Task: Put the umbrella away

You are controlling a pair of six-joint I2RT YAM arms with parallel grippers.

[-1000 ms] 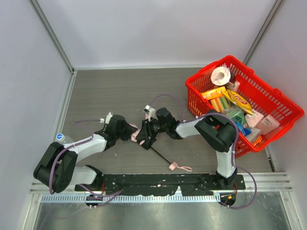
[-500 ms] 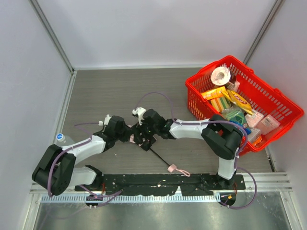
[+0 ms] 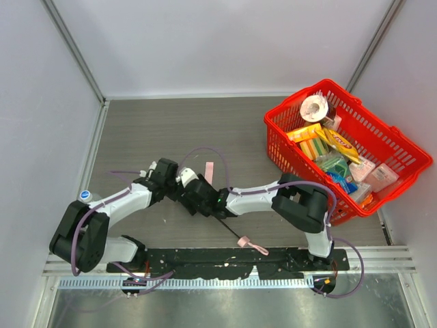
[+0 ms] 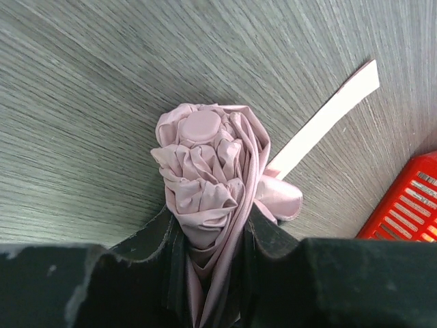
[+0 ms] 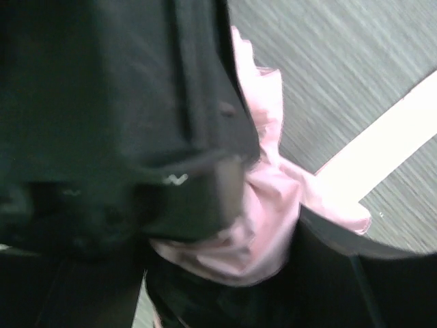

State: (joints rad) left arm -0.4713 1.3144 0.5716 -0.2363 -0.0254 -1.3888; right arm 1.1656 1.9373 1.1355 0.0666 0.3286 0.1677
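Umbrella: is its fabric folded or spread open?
Folded. The left wrist view shows the umbrella's pink fabric bunched in pleats around its tip, pinched by the left gripper; its strap lies loose.

overhead view looks down; both wrist views press close on the umbrella (image 4: 205, 198).

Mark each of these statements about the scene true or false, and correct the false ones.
1. The left hand grips the bunched pink fabric of the umbrella. True.
2. The umbrella lies inside the red basket. False: it lies on the table, left of the basket.
3. The black shaft is extended, its handle toward the arm bases. True.
4. The red basket is empty. False: it is filled with packages.
5. The strap is wrapped round the fabric. False: it lies loose, stretched out on the table.
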